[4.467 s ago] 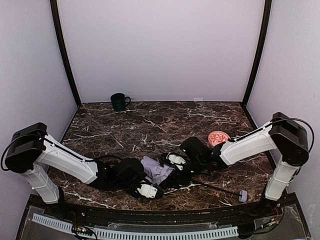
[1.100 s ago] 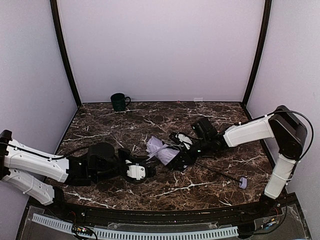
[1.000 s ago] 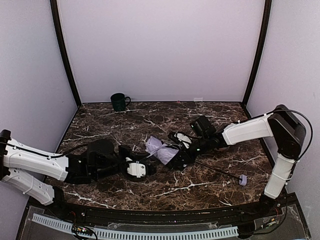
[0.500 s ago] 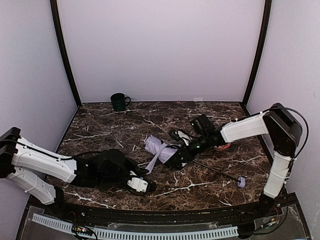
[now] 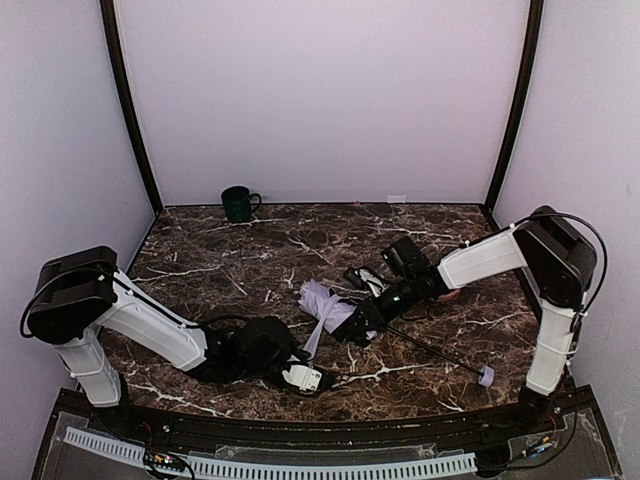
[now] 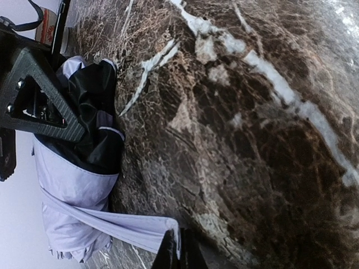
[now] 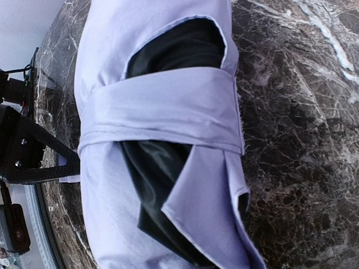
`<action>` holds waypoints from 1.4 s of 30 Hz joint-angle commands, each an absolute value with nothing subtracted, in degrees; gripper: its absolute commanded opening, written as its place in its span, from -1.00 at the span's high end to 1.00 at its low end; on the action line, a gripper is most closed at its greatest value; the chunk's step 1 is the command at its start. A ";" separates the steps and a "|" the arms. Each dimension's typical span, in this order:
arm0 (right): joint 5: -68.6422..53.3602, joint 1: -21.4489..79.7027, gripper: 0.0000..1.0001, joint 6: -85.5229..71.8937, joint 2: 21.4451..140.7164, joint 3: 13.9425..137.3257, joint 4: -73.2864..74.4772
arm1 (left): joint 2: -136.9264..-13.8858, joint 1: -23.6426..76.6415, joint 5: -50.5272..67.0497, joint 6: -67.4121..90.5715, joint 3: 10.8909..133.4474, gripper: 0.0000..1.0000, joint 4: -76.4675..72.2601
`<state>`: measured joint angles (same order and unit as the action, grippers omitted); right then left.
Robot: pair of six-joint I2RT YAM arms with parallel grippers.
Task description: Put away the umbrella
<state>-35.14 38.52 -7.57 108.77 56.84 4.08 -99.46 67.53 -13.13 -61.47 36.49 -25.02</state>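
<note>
The umbrella [image 5: 325, 305] lies folded in a soft bundle near the middle of the dark marble table [image 5: 300, 250]. It is pale purple-white outside, and some black lining peeks out.

Its thin black shaft [image 5: 430, 350] sticks out from the bundle toward 4 o'clock. It lies low over the table. The small purple handle [image 5: 487, 376] is at the end of it, near the front edge and well apart from the bundle.

The right gripper [image 5: 352, 315] is on the 3 o'clock side of the bundle. It is partly open at the fabric there. From the right wrist, the umbrella fills about half of the view. A pale band goes around the bundle, with black lining above and below it.

The left gripper [image 6: 175, 249] is at about 7 o'clock from the bundle, close to the front edge. Its two fingers are pressed together on the end of the strap [image 6: 112, 221]. The strap is a long pale strip that runs from the bundle to the fingertips. It looks pulled straight. In the left wrist view, one black finger of the right gripper touches the bundle's dark fabric.

A dark green mug [image 5: 238, 203] stands upright far away at 11 o'clock, by the back wall.
</note>
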 commanded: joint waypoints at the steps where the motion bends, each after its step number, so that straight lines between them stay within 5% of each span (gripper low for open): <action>1: -20.23 37.19 0.30 -10.69 109.11 58.41 5.75 | -103.44 69.07 -9.37 -61.30 35.59 1.00 -16.19; 12: -21.87 39.81 -0.30 -6.41 102.53 54.40 9.03 | -105.33 68.90 -10.40 -61.70 36.85 1.00 -14.15; 16: -22.79 39.86 -0.96 -3.90 100.26 54.09 9.99 | -105.36 68.86 -10.43 -61.78 37.16 1.00 -13.70; 26: -16.40 42.41 -0.99 13.35 93.77 60.60 16.92 | -105.44 68.86 -10.74 -61.87 37.52 1.00 -13.09; 34: -17.84 46.11 -0.99 32.86 104.97 75.59 25.97 | -105.40 68.91 -10.91 -61.87 37.53 1.00 -12.82; 42: -18.63 48.25 -0.99 49.34 103.89 69.10 17.92 | -105.37 68.91 -11.00 -61.92 37.53 1.00 -12.23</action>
